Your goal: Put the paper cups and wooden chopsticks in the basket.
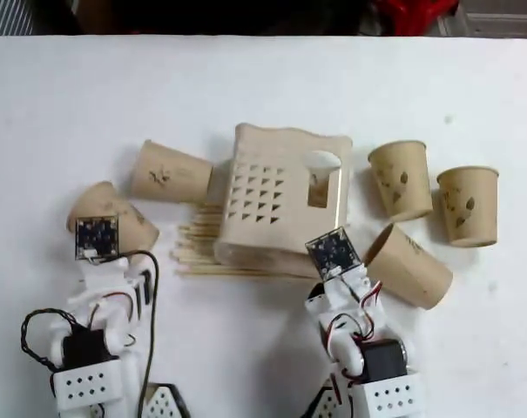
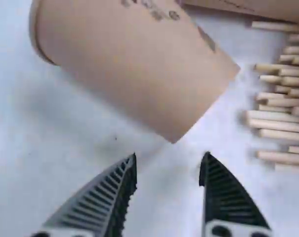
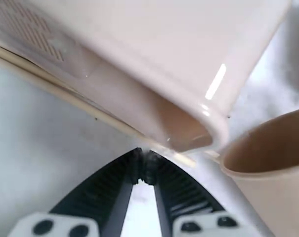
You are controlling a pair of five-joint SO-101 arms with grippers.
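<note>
**Light cups, easily crushed**

The left gripper [image 2: 166, 165] gapes empty before a tipped paper cup [image 2: 134, 64] at nine o'clock of the basket [image 1: 280, 196]. It looks thin-walled, so pinch the rim gently. The right gripper [image 3: 145, 165], tips together, holds nothing; chopsticks [image 1: 202, 248] lie at eight o'clock

A robotics lab bench: left arm [image 1: 93, 335] and right arm [image 1: 363, 344] at white table [image 1: 263, 87].

White table [image 1: 263, 78]; dark bkgd behind w/ red object [image 1: 415, 13].
</note>
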